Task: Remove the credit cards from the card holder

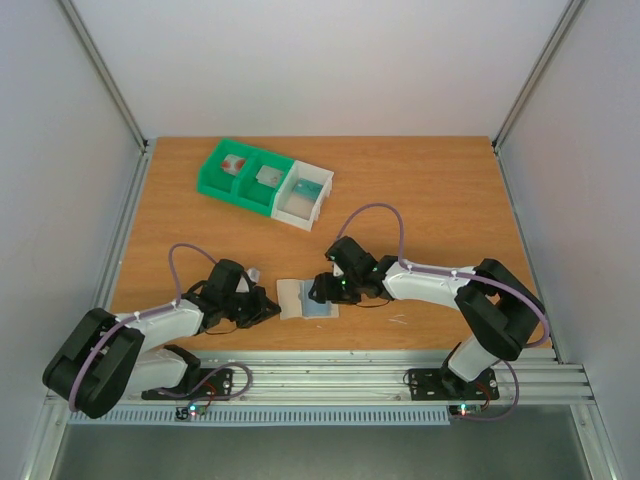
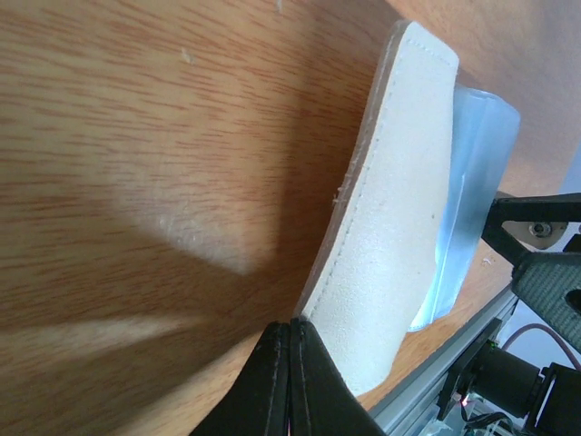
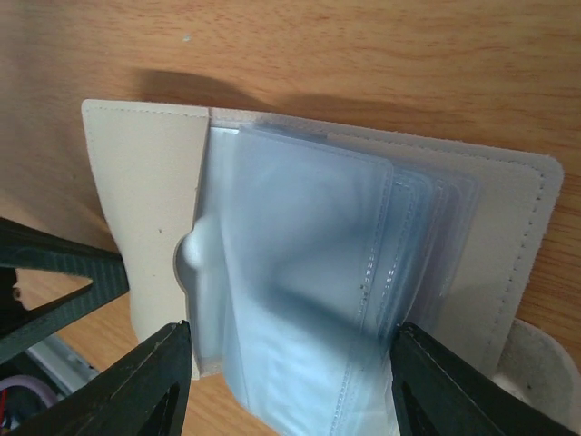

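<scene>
Parted jaws straddle the open card holder [image 3: 309,272].

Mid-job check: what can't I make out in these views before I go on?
Whether cards are in the card holder: right wrist view, stacked clear sleeves are blurred, no card distinguishable.
Tray contents: top view, too small to identify.
Holder's edge at the shut left gripper: left wrist view, its fingers cover it.
Holder's bottom edge: right wrist view, cut off by the frame.

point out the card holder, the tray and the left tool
card holder [image 3: 300,272], right wrist view, on its clear sleeves
tray [image 1: 232,196], top external view, on its green front wall
left tool [image 2: 290,341], left wrist view, between its shut fingertips
</scene>
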